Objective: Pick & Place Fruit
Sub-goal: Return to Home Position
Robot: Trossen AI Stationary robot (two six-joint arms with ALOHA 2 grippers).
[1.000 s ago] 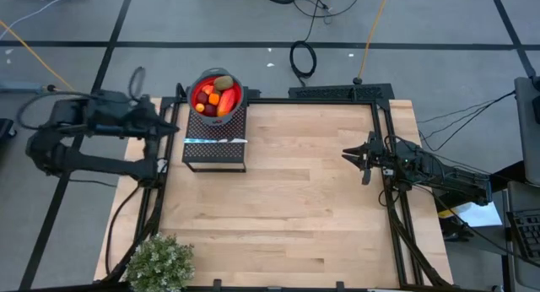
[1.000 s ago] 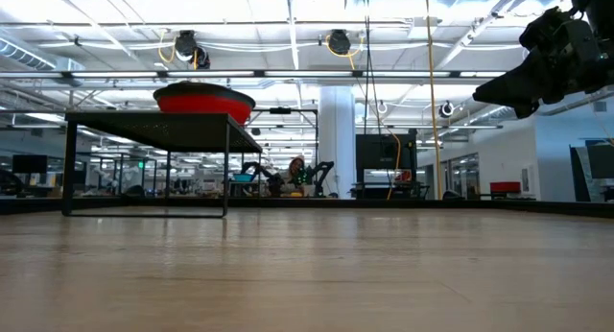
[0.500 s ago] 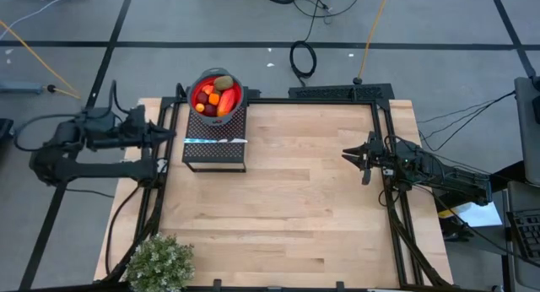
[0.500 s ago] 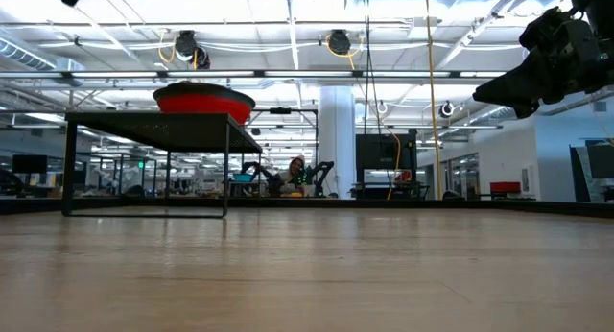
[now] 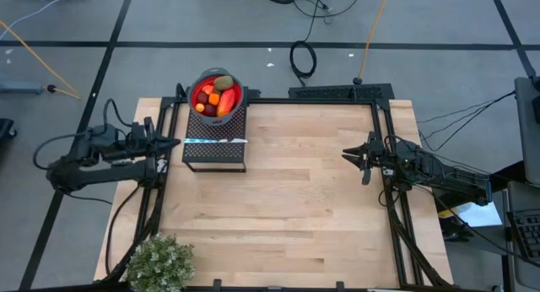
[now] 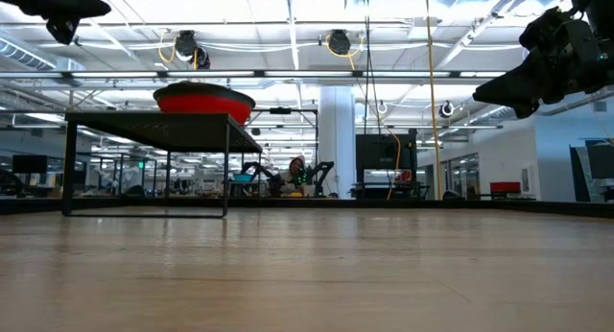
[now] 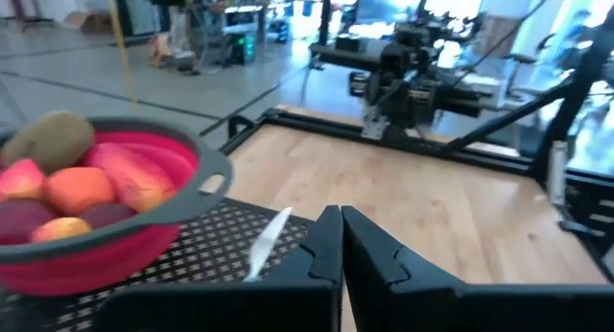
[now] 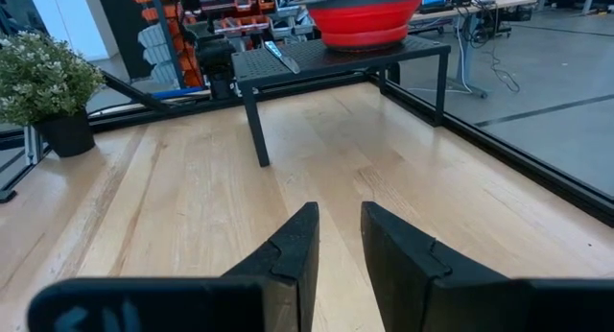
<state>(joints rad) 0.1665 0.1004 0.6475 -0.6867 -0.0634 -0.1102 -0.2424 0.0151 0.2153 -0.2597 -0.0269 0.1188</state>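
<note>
The fruit (image 5: pixel 216 96) lies heaped in a red strainer bowl (image 7: pixel 101 258) with a grey rim; the bowl stands on the far end of a small black mesh shelf (image 5: pixel 213 126) at the far left part of the wooden table (image 5: pixel 287 208); in the left wrist view a brown-green kiwi-like oval (image 7: pixel 48 140) sits on top of the heap, with an elongated red-orange piece (image 7: pixel 136 175), a rounder orange piece (image 7: pixel 77 189) and a dark red ball (image 7: pixel 23 218) beside and under it; how many pieces lie lower in the bowl I cannot tell. A slim silver-and-teal knife (image 5: pixel 216 141) lies flat across the shelf's near end, apart from the bowl. The left gripper (image 5: pixel 173 143) hangs over the table's left edge just beside the shelf, well above the level of the knife, pointing toward it; its two fingers are pressed together with nothing between them. The right gripper (image 5: pixel 350 154) hangs above the table's right side, well apart from the shelf, pointing toward the table's middle; its fingers (image 8: pixel 288 246) stand a little apart and grasp nothing. In the low view the right arm shows high at the right, and the dark shape at the upper left is probably the left arm. A bushy green plant (image 5: pixel 159 262) stands at the near left corner of the table.
</note>
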